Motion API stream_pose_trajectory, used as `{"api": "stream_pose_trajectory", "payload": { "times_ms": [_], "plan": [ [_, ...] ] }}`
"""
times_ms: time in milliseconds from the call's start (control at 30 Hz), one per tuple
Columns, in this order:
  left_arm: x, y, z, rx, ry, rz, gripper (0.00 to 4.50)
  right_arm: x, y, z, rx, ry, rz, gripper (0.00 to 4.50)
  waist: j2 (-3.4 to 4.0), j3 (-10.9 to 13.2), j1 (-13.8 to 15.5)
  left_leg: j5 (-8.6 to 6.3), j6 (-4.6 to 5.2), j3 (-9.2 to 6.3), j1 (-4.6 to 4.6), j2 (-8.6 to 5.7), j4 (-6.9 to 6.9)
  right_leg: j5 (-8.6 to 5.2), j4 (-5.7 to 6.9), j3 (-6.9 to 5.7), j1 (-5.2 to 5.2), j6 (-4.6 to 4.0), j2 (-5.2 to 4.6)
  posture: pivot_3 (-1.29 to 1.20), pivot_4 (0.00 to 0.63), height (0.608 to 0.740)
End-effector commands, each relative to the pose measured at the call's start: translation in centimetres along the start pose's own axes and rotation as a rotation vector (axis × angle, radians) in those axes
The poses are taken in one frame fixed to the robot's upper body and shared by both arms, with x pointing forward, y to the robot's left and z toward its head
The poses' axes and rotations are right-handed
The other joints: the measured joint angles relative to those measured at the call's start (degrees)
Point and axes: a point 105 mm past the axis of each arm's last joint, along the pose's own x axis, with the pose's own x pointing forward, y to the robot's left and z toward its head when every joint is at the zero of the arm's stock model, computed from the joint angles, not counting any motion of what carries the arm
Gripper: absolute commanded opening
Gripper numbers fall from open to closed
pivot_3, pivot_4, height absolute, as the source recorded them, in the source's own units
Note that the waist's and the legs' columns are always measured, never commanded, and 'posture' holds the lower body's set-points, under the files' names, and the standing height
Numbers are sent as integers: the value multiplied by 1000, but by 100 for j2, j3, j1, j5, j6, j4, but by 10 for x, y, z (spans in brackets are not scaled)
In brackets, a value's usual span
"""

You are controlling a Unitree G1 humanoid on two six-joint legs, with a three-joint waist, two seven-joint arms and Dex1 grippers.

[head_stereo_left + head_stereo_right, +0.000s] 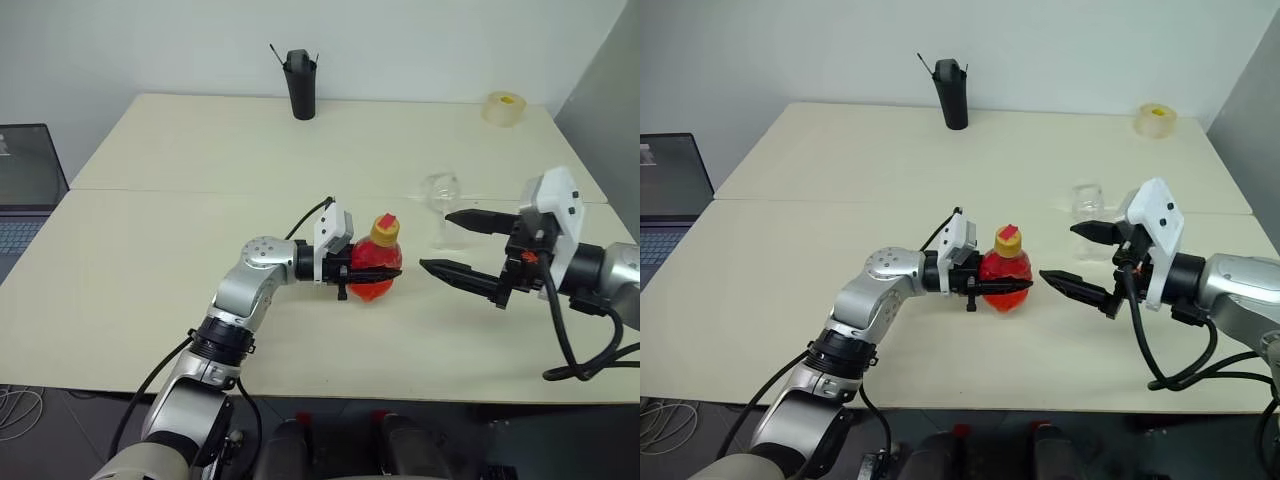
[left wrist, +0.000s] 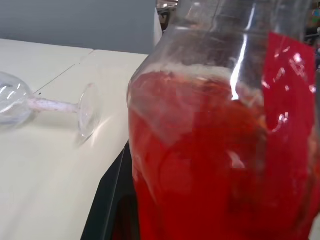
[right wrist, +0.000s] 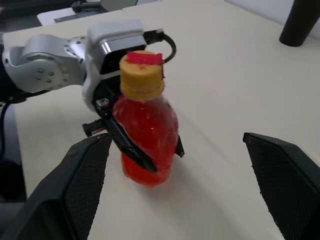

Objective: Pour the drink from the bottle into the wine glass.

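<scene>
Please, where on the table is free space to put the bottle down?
Free: the wide tabletop left of the left gripper, and between black cup and tape roll. Crowded: around bottle, wine glass, right gripper.

Bottle (image 2: 220, 150) neck cut off; wine glass (image 1: 441, 195) perhaps partly hidden.

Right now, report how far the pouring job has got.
Done: the left gripper is shut on the bottle, which is held upright above the table. In hand: the right gripper hangs open beside the bottle, with the yellow cap on. Left: uncap, tilt and pour. The wine glass holds no drink; all the red is in the bottle.
</scene>
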Motion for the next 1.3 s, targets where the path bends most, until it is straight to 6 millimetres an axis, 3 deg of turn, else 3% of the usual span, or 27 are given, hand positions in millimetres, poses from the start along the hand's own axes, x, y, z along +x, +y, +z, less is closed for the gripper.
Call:
{"api": "stream_pose_trajectory", "payload": {
  "times_ms": [33,167,567,867,1067,1300],
  "plan": [
    [1,-1,18,70,-45,-9,1367,16,13,23,-62,-99,66,4500,1,0,-14,0,0,3,4,0,-1,0,2,1,0,0,2,0,150,740],
    [0,0,19,73,-45,-3,1367,35,-4,26,-58,-117,-27,4500,1,0,13,0,-1,-1,5,3,-1,0,2,2,0,0,-1,0,150,740],
    [0,-2,20,77,-49,0,1367,55,4,27,0,-174,34,4500,1,0,26,4,-7,-13,-9,1,2,0,-7,0,0,1,-10,0,150,740],
    [1,-2,21,82,-55,0,1367,63,-16,32,19,-203,-38,4500,1,-1,22,5,-9,-14,-9,-1,2,0,-6,0,0,1,-10,0,150,740],
    [1,-3,20,77,-54,4,1366,48,-24,19,21,-157,-71,4500,1,-1,25,4,-7,-15,-9,0,2,0,-7,0,0,1,-10,0,150,740],
    [0,-2,19,75,-53,10,1296,2,-24,-1,21,-54,-102,4500,1,-1,50,1,-2,-13,-13,-3,2,0,-11,0,2,1,-13,0,150,740]
  ]
}}
